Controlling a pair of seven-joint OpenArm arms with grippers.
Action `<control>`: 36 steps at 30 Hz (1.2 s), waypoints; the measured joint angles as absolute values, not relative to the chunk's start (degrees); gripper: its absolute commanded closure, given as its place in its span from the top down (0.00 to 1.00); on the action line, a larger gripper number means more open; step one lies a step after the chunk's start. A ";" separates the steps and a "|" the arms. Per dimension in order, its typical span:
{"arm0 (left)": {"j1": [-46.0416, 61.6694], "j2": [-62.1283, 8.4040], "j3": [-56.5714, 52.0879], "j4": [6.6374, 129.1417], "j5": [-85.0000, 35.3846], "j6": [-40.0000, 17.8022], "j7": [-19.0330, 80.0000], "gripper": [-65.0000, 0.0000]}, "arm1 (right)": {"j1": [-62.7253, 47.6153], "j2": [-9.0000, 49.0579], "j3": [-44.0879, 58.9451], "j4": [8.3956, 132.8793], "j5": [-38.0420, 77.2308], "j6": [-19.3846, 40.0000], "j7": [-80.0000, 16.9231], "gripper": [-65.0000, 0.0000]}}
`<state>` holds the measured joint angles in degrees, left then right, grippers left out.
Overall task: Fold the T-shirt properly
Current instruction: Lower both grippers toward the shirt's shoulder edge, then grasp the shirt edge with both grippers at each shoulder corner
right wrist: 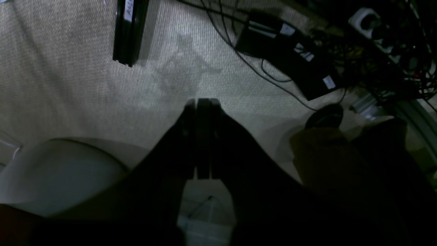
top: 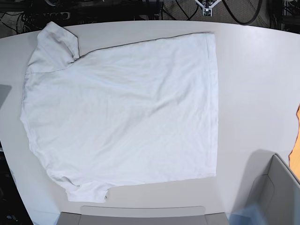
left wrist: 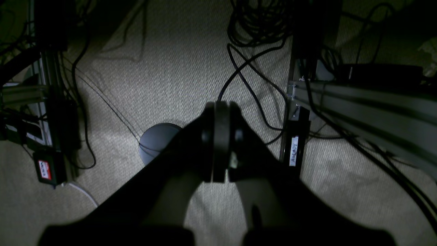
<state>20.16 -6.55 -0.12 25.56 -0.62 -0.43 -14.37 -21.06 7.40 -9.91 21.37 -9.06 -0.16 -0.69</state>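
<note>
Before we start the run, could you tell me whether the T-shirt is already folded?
No, the T-shirt lies spread flat on the table, both sleeves out.

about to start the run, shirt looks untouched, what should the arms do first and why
Probably raise both arms over the table. The plain white wrinkled cotton T-shirt lies spread flat and unfolded, while the left gripper and right gripper hang shut over carpet, absent from the base view.

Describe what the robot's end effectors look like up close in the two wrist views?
Both are dark, near-black. The left end effector has two broad arms that taper from a wide base to rounded, thick tips with small round bosses. The right end effector has the same tapering shape, ending in flatter, squarer tips. Neither shows markings or cables of its own. Dim light hides finer detail.
</note>
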 measured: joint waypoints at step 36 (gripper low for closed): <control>57.43 -6.66 -9.47 102.76 -0.64 -0.32 -0.08 0.00 | -65.65 24.53 8.60 109.32 14.72 -0.47 -7.75 0.00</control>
